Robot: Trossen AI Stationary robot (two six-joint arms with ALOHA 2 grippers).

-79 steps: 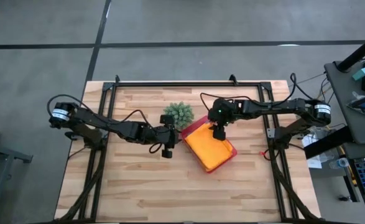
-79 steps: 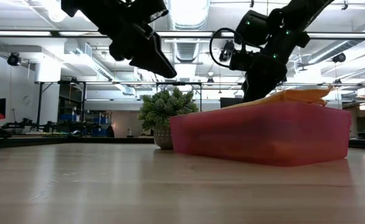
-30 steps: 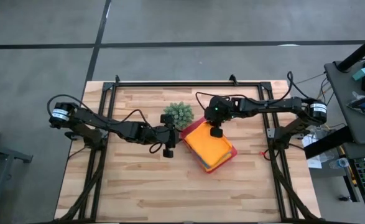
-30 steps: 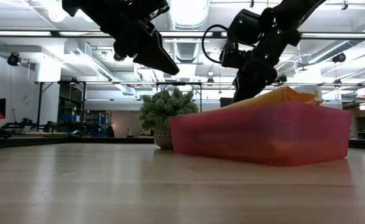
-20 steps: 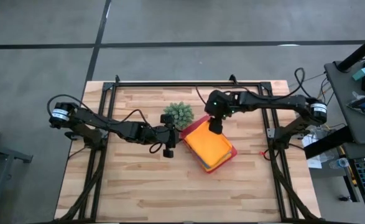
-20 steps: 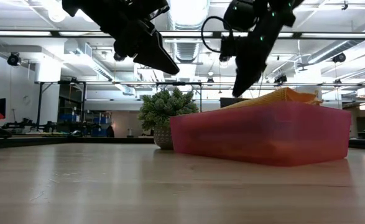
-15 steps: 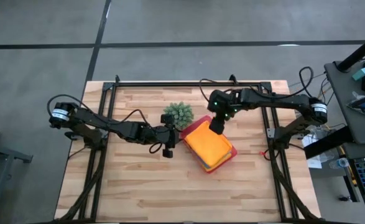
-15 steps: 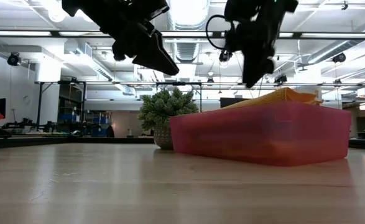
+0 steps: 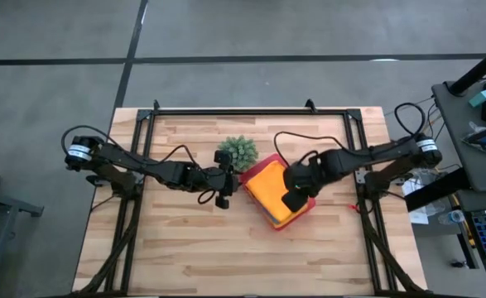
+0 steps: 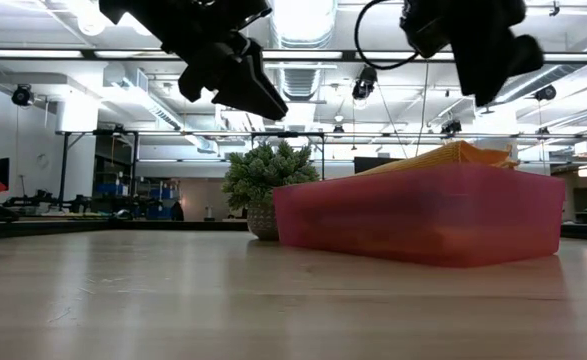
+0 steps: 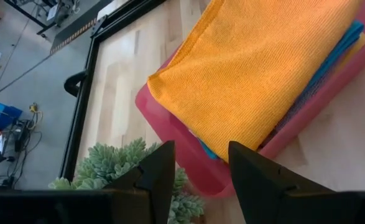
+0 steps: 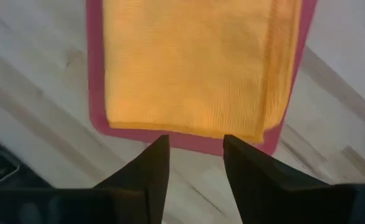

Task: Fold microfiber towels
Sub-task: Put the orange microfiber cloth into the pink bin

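Swinging from the tray's far edge, the right gripper (image 9: 291, 199) is now hovering spread over the orange towel (image 9: 272, 189) topping the pink tray (image 9: 307, 206) (left gripper (image 9: 223, 201) idling spread beside it).

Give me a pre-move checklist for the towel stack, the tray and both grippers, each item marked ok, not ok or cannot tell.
1. Orange towel lies folded on top of the stack: ok.
2. Stack sits inside the pink tray, with blue edges showing under the orange: ok.
3. Right gripper is open, empty, and above the tray's edge: ok.
4. Left gripper is open, empty, beside the tray and off the towels: ok.
5. Plant stands upright, clear of both grippers: ok.
6. All five towels are in the stack: cannot tell, the lower layers are mostly hidden.
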